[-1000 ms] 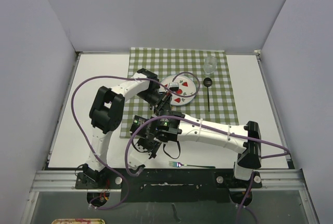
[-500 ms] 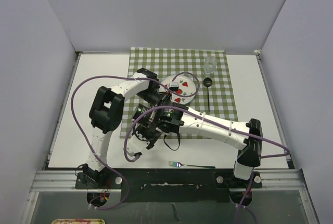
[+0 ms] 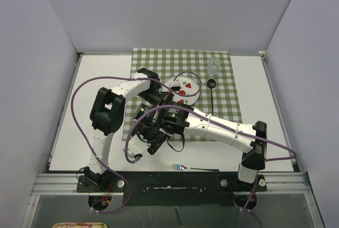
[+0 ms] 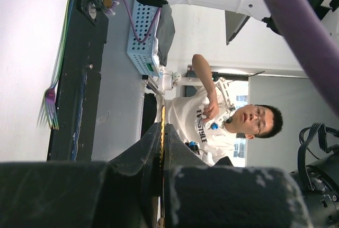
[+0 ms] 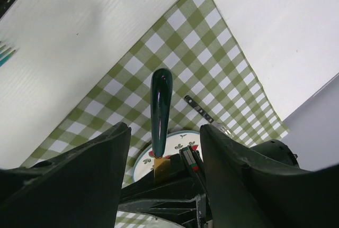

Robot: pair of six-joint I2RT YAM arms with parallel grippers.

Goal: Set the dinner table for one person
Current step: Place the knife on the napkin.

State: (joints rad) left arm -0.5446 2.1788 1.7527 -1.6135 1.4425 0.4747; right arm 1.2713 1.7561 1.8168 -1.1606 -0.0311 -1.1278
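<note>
The left tool (image 4: 162,131) is clamping the knife (image 5: 161,98) by its blade. The right tool (image 5: 164,133), parted and empty, is straddling the handle lengthwise.

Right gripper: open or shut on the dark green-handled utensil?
Open: black fingers of the right gripper stand clear of the dark green-handled utensil on both sides.

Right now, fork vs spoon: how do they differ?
The fork lies on the bare dinner table at its near edge. The spoon lies on the checked cloth, right of the plate.
The fork lies crosswise with its tines to the left. The spoon points away, bowl at the far end.
The fork is rainbow-coloured and shiny, the spoon black.
Both lie flat and nothing holds them.
</note>
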